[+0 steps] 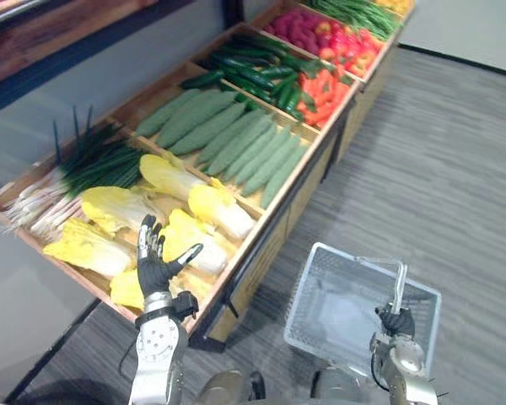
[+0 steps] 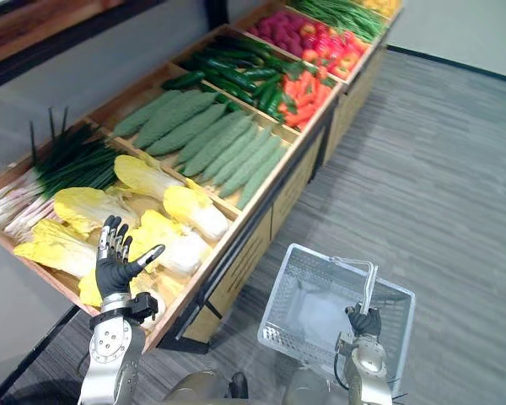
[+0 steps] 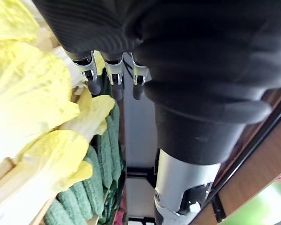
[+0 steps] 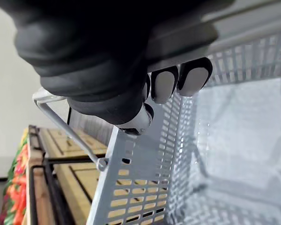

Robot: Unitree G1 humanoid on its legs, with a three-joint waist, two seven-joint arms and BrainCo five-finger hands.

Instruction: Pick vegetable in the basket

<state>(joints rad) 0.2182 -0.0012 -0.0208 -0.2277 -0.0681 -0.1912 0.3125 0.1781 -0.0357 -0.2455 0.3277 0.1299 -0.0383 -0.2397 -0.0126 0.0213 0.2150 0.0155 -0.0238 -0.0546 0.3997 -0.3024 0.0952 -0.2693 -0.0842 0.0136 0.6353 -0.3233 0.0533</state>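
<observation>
Eye views, left hand: the left hand (image 1: 156,266) is hovering over the yellow cabbages (image 1: 211,209) at the near end of the wooden stand (image 1: 274,240), with fingers spread and straight and the thumb out, holding nothing.
Eye views, right hand: the right hand (image 1: 395,321) is curling round the handle (image 1: 400,287) of the mesh basket (image 1: 308,308), which it is holding beside the stand, over the grey floor (image 1: 455,169).
Eye views, vegetables: all are lying in the stand. Spring onions (image 1: 80,173) are just beside the cabbages, and bumpy green gourds (image 1: 236,135), dark cucumbers (image 1: 253,72) and red peppers (image 1: 325,89) are lying farther along.
Left wrist view, fingers: the fingers (image 3: 113,77) are reaching straight out, with cabbage leaves (image 3: 33,93) and gourds (image 3: 103,154) showing past them.
Right wrist view, grip: the fingertips (image 4: 194,75) are wrapping under the handle bar (image 4: 253,23), closed tight on it, with the basket's mesh wall (image 4: 145,178) just below.
</observation>
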